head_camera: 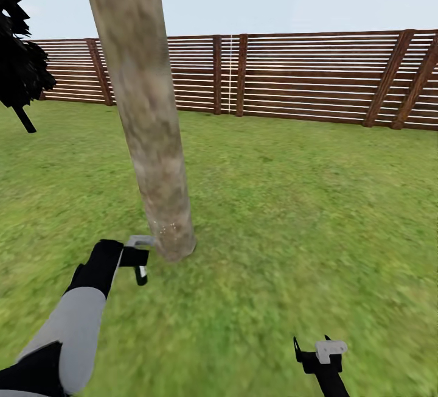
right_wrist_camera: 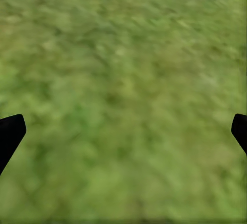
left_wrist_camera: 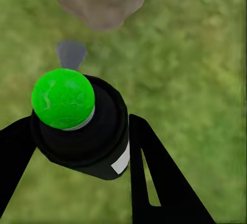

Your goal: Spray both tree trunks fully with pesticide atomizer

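Head view puts me on the lawn (head_camera: 292, 214) right in front of a trunk (head_camera: 149, 123), thick and mottled grey-tan, with the slatted fence (head_camera: 316, 74) far behind it and a dark tree (head_camera: 18, 62) at far left. My left gripper (head_camera: 141, 263) sits low, just left of the trunk's base, and a few white specks (head_camera: 165, 228) dot the bark close by. In the left wrist view its fingers (left_wrist_camera: 154, 172) are clamped on either side of the atomizer (left_wrist_camera: 85, 126), a black bottle with a green top and white label, its top facing the trunk's foot (left_wrist_camera: 100, 0). My right gripper (head_camera: 316, 348) hangs near right over bare grass; its fingertips (right_wrist_camera: 10, 131) stand wide apart, holding nothing.
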